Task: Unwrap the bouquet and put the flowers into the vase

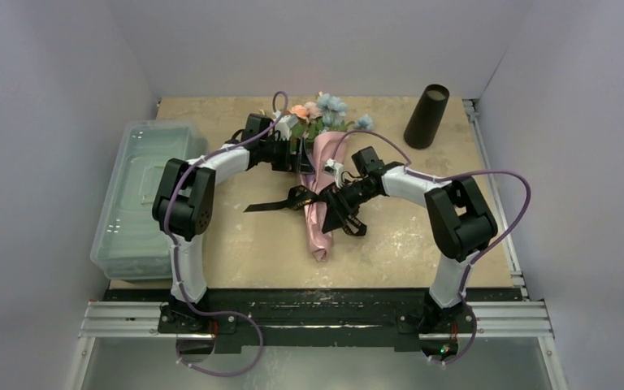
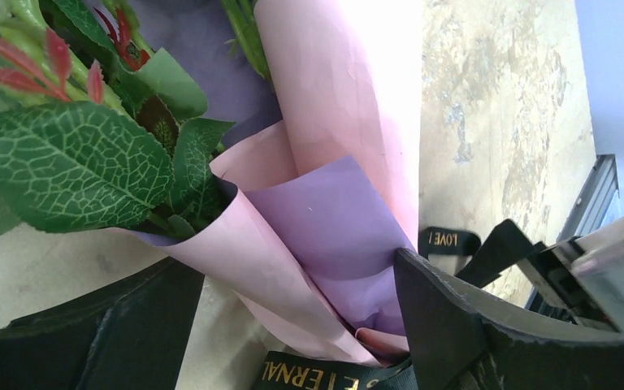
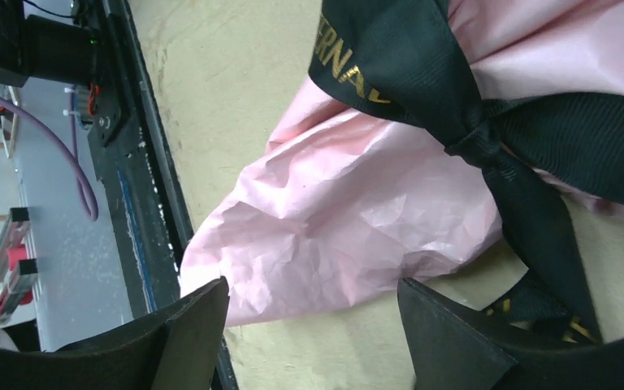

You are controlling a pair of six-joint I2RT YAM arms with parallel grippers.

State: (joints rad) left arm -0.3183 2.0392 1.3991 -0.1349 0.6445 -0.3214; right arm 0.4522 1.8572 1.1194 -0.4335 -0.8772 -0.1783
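From above, the bouquet (image 1: 322, 191) lies flat in the middle of the table (image 1: 390, 236), its narrow wrapped end toward the arms and the flowers (image 1: 325, 110) toward the far wall. The black vase (image 1: 427, 116) stands well apart at the far right, and a clear lidded bin (image 1: 142, 195) sits at the left edge. The left gripper (image 1: 299, 158) is beside the upper wrap and the right gripper (image 1: 331, 197) is at the black ribbon (image 1: 292, 199). Both are dark shapes, so this view does not show how their jaws stand. In the left wrist view, its fingers (image 2: 455, 325) are spread wide at the bottom of the picture. The cone of pink and lilac paper (image 2: 333, 219) sits between them, and whether either pad touches it cannot be told. Veined green leaves (image 2: 73, 162) fill the upper left, but the blooms are cut off by the picture's edge. Only scraps of gold ribbon lettering can be read. In the right wrist view, that gripper's fingers (image 3: 455, 341) are also parted, holding nothing. The crumpled pink end of the wrap lies just beyond their tips, with the ribbon knot up on the right. One ribbon tail runs down behind the right-hand finger and is partly hidden by it. The vase is in neither wrist view.
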